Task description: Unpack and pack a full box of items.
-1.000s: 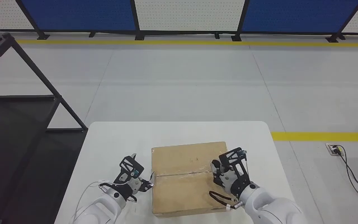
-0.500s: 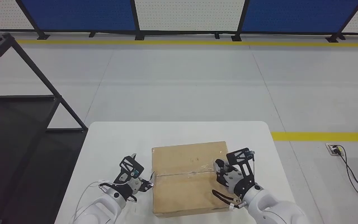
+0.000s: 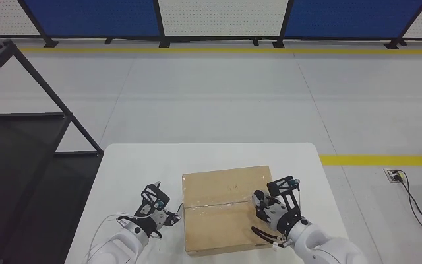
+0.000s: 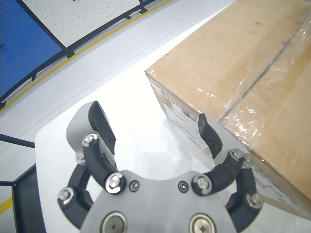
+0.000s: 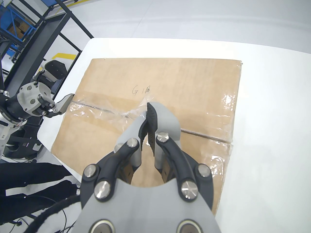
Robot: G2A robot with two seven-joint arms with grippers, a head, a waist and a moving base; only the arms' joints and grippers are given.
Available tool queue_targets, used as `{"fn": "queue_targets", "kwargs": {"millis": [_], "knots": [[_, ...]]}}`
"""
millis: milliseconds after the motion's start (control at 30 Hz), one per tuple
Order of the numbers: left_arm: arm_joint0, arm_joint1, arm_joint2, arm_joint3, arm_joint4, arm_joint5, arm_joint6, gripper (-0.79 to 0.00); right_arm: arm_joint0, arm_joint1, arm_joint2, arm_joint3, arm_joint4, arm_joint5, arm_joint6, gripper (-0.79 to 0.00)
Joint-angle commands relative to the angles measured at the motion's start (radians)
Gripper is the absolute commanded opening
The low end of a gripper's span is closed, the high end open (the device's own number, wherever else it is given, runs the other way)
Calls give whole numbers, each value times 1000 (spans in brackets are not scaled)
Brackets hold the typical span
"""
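A closed cardboard box [image 3: 224, 204] sits on the white table [image 3: 132, 171], its centre seam covered by clear tape [image 5: 102, 112]. My right gripper [image 3: 258, 198] is above the seam near the box's right end, shut on a lifted, crumpled bit of that tape [image 5: 143, 103]; in its own view the right gripper [image 5: 147, 112] has both pads pressed together. My left gripper [image 4: 149, 115] is open beside the box's [image 4: 230, 56] left side, low over the table, one finger [image 4: 210, 139] close to the box wall with nothing between the pads. From the right wrist the left gripper [image 5: 60, 105] points at the seam's end.
A white shipping label [image 4: 184, 120] is stuck on the box's left wall. A black metal rack [image 3: 39, 132] stands left of the table. Blue and white panels [image 3: 224, 16] close off the far floor. Bare tabletop lies behind the box and to its right.
My right gripper has stayed near the box's right end with the tape pinched. The box has slid slightly right. The left gripper has stayed put.
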Motion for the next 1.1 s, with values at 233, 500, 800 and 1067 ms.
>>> {"fn": "queue_targets", "kwargs": {"millis": [233, 500, 800, 1067], "knots": [[0, 0, 0, 0, 0, 0, 0, 0, 3, 10, -6, -1, -1, 27, -22, -785], [15, 4, -3, -10, 1, 6, 46, 0, 18, 16, -39, 6, -83, 110, -19, -785], [30, 9, -14, -19, -15, 29, 95, 0, 50, 22, -82, 17, -149, 153, 34, -785], [37, 13, -19, -23, -28, 38, 112, 0, 25, 30, -94, -13, -221, 151, 14, -785]]}}
